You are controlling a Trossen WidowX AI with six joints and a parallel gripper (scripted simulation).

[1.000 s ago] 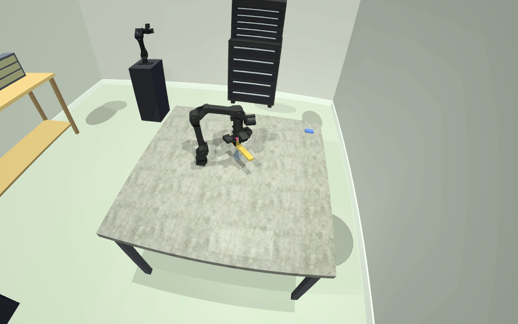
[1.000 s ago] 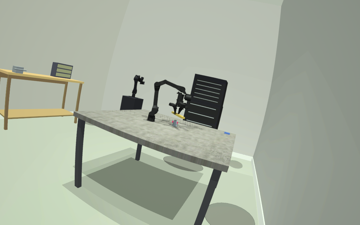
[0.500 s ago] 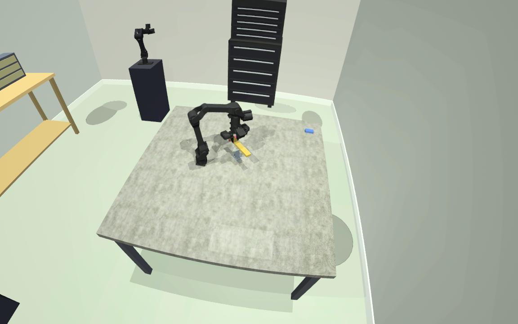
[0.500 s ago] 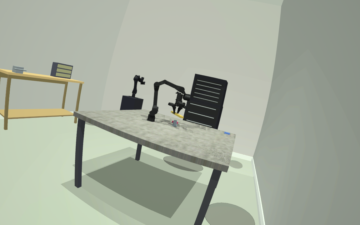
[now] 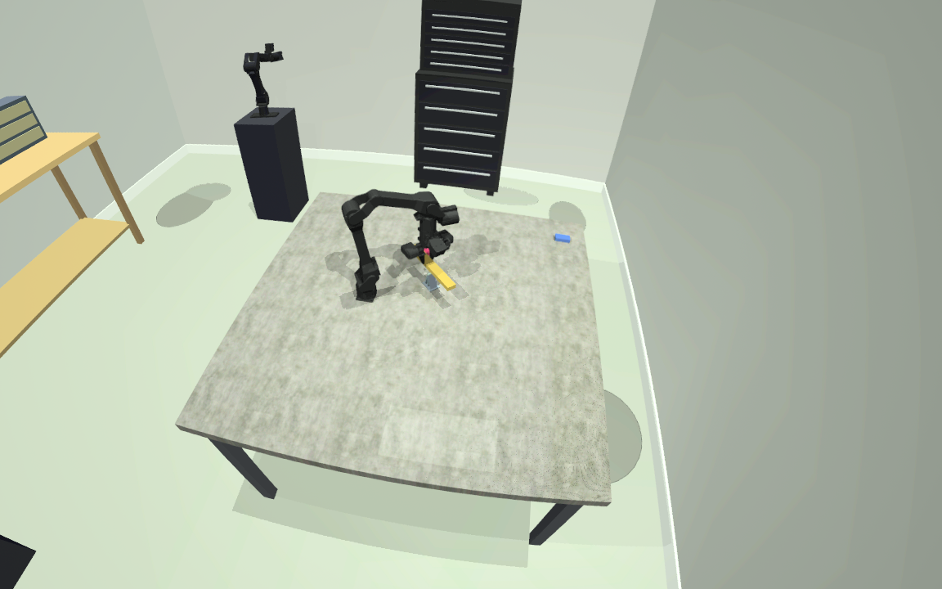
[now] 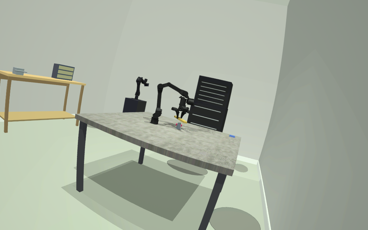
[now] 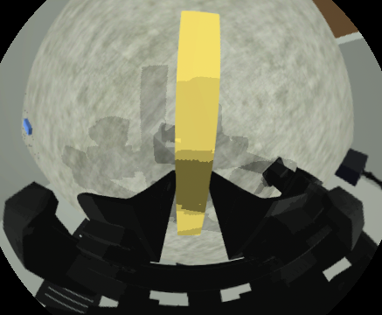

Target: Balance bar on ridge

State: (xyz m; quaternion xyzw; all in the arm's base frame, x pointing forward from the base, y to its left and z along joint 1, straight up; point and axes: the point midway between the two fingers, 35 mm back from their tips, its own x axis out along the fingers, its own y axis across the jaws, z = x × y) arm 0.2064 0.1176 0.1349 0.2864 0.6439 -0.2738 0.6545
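My gripper [image 5: 427,259] [image 6: 180,118] [image 7: 192,174] is shut on a long yellow bar [image 5: 441,274] [image 6: 183,120] [image 7: 197,105], which runs lengthwise between the two fingers. The bar is held above the table, and its shadow lies apart from it on the table top. The small blue-grey ridge [image 5: 430,281] [image 6: 179,126] stands on the table [image 5: 387,351] [image 6: 151,135], close by the bar. In the exterior view, the bar shows higher than the ridge, with a gap between them. I cannot make out the ridge clearly in the wrist view.
A small red-pink object [image 5: 427,250] [image 6: 176,124] lies behind the ridge as seen in the exterior view, partly hidden. A blue block [image 5: 562,238] [image 6: 231,136] [image 7: 27,127] lies near the table's far right corner. A black drawer cabinet [image 5: 464,132] [image 6: 208,108] stands beyond the table.
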